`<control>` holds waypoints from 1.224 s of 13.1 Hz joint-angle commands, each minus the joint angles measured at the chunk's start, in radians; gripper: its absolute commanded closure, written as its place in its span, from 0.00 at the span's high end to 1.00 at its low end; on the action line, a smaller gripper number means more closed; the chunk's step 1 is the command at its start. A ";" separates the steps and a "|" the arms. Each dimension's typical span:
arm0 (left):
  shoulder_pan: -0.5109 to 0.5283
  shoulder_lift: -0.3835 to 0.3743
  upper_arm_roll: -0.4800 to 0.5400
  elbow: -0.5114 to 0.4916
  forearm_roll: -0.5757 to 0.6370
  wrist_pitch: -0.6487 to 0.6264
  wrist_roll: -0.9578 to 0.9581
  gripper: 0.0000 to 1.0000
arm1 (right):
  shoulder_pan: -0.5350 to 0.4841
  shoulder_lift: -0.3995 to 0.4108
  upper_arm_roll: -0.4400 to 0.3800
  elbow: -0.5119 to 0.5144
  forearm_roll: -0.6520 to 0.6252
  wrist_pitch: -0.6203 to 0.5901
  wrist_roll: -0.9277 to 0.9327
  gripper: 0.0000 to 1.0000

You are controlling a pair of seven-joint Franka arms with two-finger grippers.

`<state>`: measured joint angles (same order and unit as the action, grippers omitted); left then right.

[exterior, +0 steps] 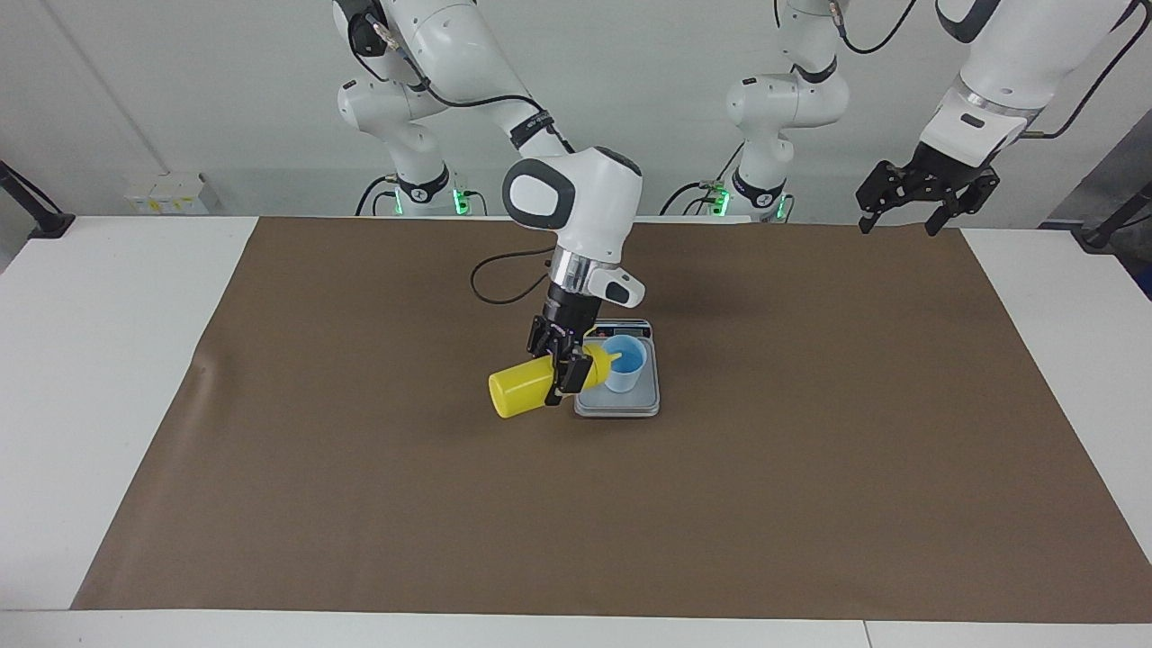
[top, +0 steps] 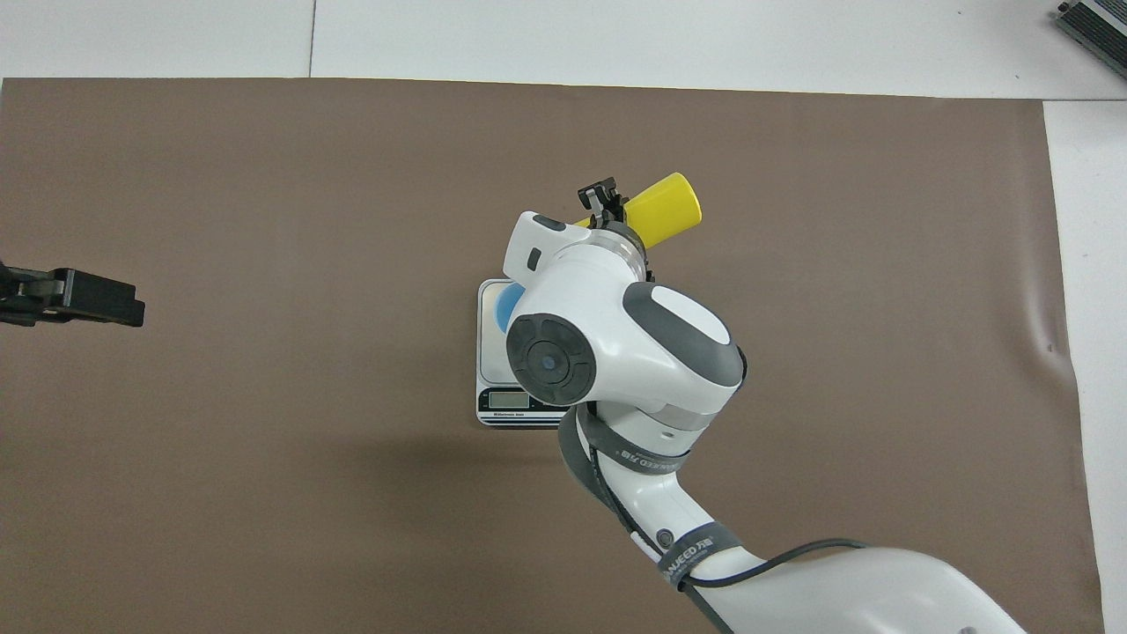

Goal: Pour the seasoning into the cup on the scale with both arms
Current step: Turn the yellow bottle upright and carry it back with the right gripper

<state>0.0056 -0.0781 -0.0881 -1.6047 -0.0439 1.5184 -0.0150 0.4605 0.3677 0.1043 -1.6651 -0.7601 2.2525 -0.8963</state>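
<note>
On the brown mat (exterior: 810, 468) I'm tipping the seasoning (exterior: 522, 392), clenched in my right gripper (exterior: 569, 369), over the cup (exterior: 625, 363) on the scale (exterior: 630, 407); nothing visibly pouring; left gripper (exterior: 909, 209) waiting, jaws released.

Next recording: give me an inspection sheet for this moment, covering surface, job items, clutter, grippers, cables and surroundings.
Surface: brown mat on a white table, creased at the right arm's end.
Job's things: yellow bottle tipped, nozzle at the rim of the blue cup; cup stands on the scale, display toward the robots.
Clutter: nothing seen.
Grippers: right gripper shut on the bottle beside the scale; left gripper open, waiting above the mat's edge at its own end.
Cables: black loop over the mat by the right arm.
Surroundings: white wall, green base lights, dark object at the table corner.
</note>
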 commanded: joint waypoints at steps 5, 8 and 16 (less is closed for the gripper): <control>-0.002 -0.022 0.004 -0.018 0.018 -0.009 0.001 1.00 | -0.143 -0.125 0.009 -0.163 0.348 0.168 0.074 0.00; -0.002 -0.022 0.004 -0.020 0.018 -0.009 0.001 1.00 | -0.200 -0.167 0.009 -0.229 0.569 0.235 0.074 0.00; -0.002 -0.022 0.004 -0.018 0.018 -0.009 0.001 1.00 | -0.347 -0.237 0.009 -0.436 1.498 0.444 -0.510 0.00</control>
<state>0.0056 -0.0781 -0.0878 -1.6047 -0.0439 1.5183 -0.0150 0.1624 0.1786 0.1002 -2.0613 0.5160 2.6931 -1.2013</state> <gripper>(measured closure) 0.000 0.458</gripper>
